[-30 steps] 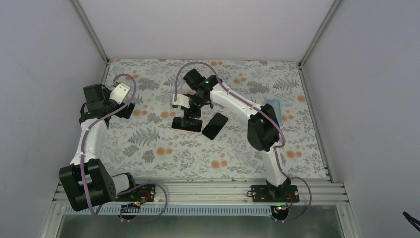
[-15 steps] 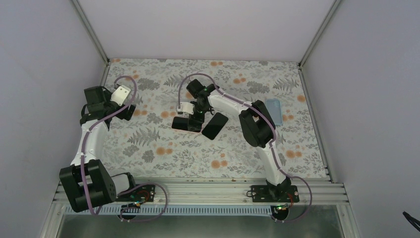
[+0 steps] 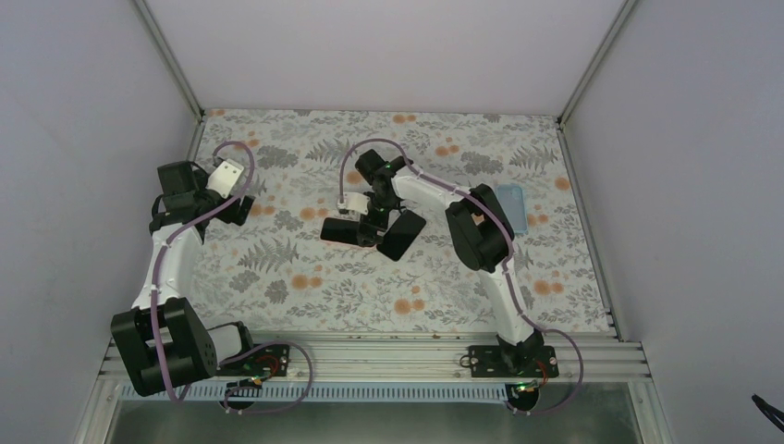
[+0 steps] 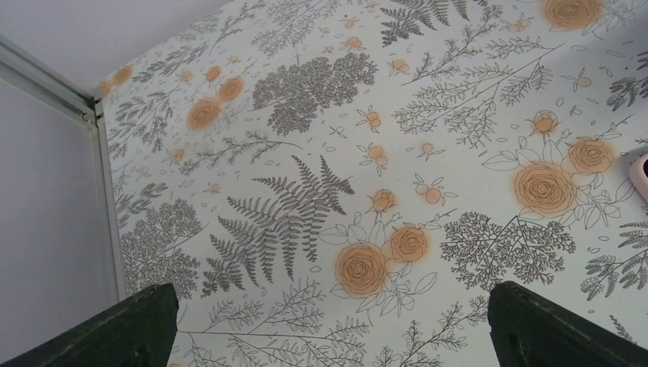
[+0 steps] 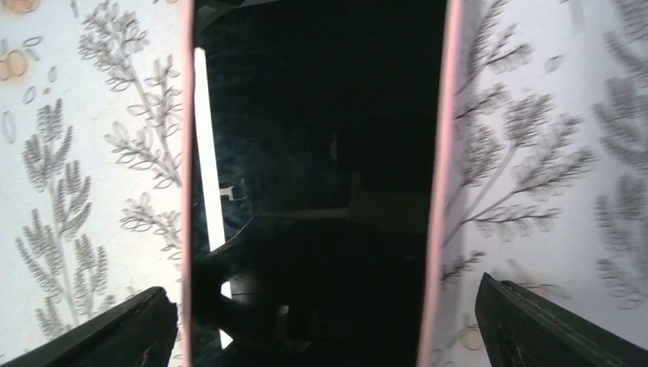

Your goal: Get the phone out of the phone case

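A: The black-glass phone (image 5: 313, 153) in its pink-rimmed case (image 5: 436, 191) lies flat on the floral surface (image 3: 277, 268), well left of the pale blue case (image 3: 514, 205). Risk?

B: The right claw (image 5: 328, 325) straddles it, spread wide and empty. Squeezing the rim may clamp phone and case together.

A: Count?

B: One cased phone, one other black slab (image 3: 403, 235), one blue case, two claws. The left claw (image 4: 332, 327) is gaping and empty too.

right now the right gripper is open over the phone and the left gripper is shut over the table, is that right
Not quite. The left gripper is open, not shut: the left wrist view shows its fingers spread wide over the floral table. The rest stands: the right gripper is open over the phone.
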